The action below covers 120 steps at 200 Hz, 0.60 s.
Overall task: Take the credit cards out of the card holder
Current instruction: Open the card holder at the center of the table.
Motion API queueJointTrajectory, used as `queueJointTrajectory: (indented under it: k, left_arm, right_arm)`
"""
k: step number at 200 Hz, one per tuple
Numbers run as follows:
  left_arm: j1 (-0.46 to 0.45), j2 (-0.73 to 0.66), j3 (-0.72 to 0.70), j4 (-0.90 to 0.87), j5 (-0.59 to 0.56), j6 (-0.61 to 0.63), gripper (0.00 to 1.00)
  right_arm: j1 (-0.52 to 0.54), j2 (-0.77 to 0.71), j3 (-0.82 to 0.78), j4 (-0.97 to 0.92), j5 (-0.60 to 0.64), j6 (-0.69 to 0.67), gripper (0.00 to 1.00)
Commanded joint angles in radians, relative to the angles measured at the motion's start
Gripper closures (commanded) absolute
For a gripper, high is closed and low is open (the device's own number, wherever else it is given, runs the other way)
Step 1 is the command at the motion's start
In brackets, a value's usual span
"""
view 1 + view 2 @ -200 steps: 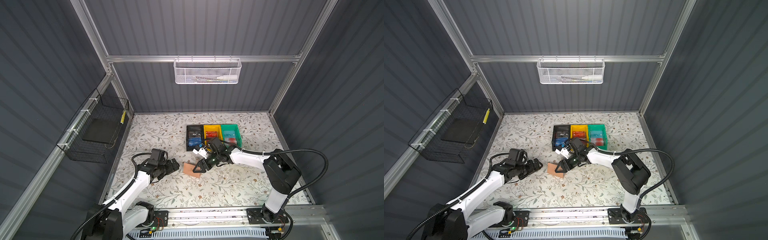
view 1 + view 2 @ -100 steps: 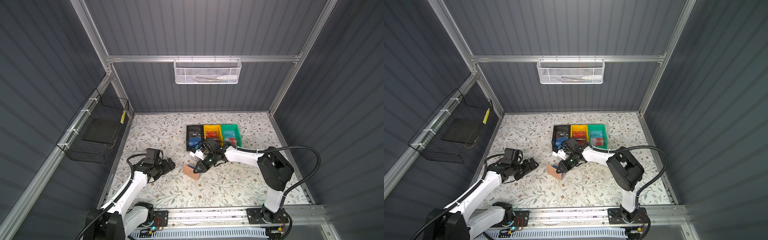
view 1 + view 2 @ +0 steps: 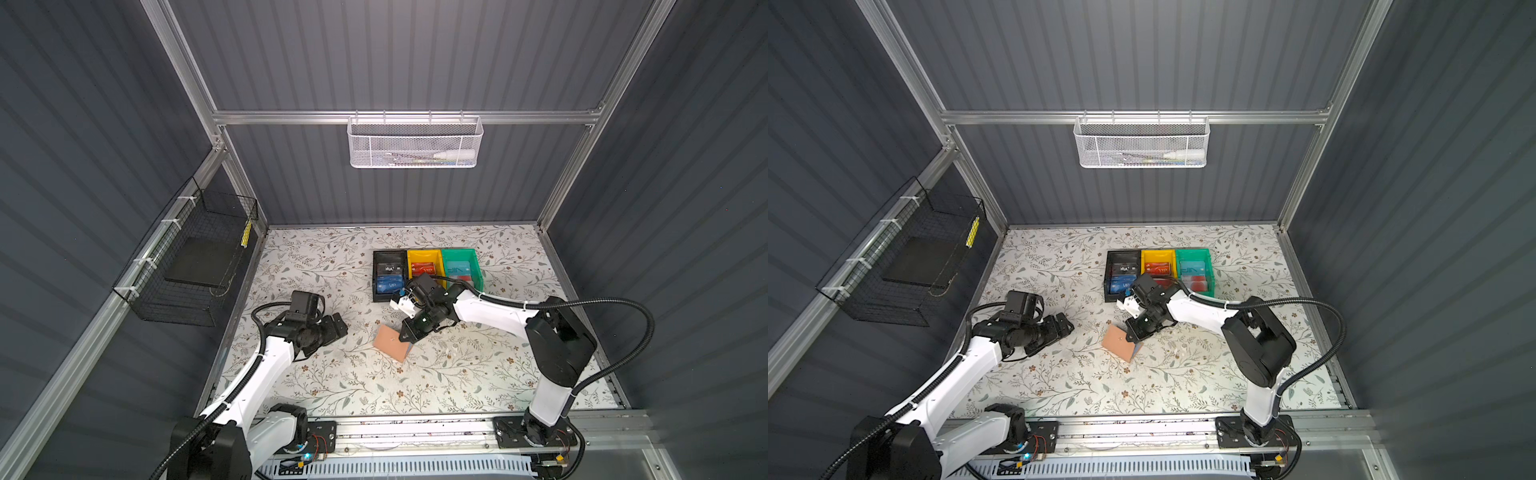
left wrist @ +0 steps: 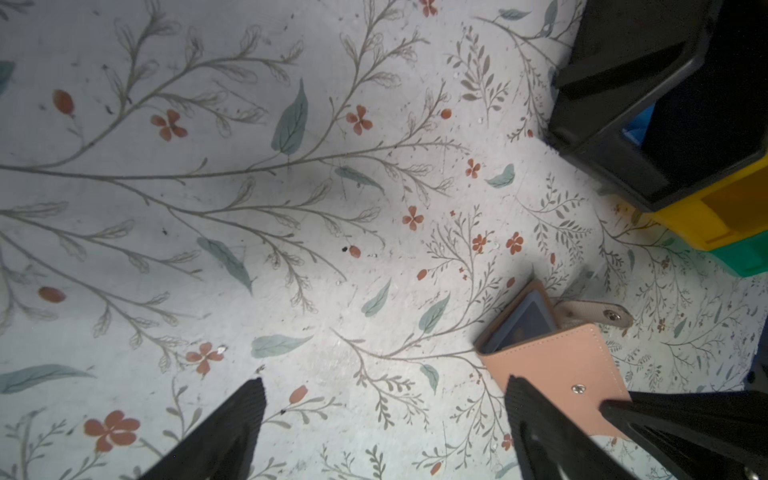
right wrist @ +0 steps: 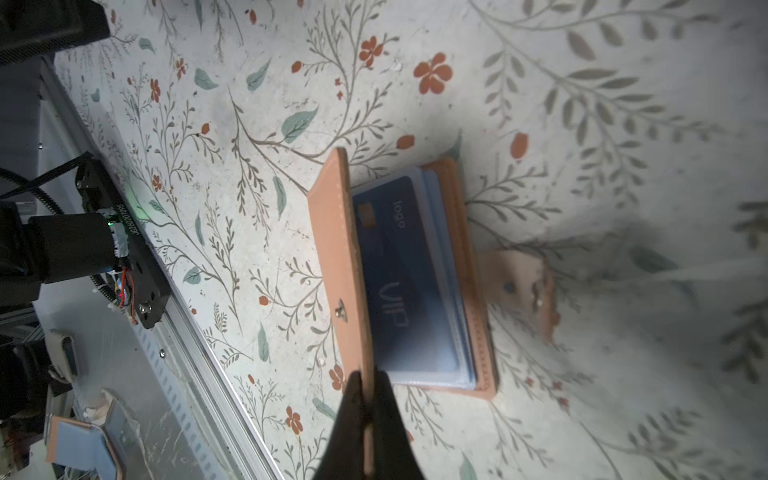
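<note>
L wall: 1 black wire basket (image 3: pixel 195 257). Next, left gripper (image 3: pixel 336 325) low over the table (image 3: pixel 324 257), jaws wide apart, nothing btw them, near the card holder but not touching. 1 card holder (image 3: pixel 390 343), peach-pink, mid-table, half open, top cover lifted. 1 blue credit card (image 5: pixel 399 282) marked "VIP" shows in its sleeves. right gripper (image 5: pixel 365 384) is clamped on the cover's edge. Behind: 3 bins in a row: black bin (image 3: pixel 376 286), yellow bin (image 3: pixel 424 252), green bin (image 3: pixel 478 270).
</note>
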Motion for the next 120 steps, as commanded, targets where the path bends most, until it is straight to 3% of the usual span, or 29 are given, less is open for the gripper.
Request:
queueJointTrajectory:
  k: [1,37,90,120]
  left_arm:
    - [0.006,0.043,0.034,-0.019,0.005,0.034,0.07]
    - [0.006,0.071,0.056,0.01,0.039,0.036,0.08]
    - [0.006,0.089,0.06,0.04,0.091,0.038,0.08]
    - [0.006,0.05,0.065,0.005,0.076,0.034,0.08]
  right_arm:
    - [-0.015,-0.055,0.011,-0.055,0.162,0.057,1.0]
    - [-0.021,-0.108,0.027,-0.11,0.332,0.091,1.0]
    - [0.017,-0.018,0.099,-0.16,0.379,0.104,1.0]
    - [0.064,0.059,0.163,-0.18,0.374,0.109,0.9]
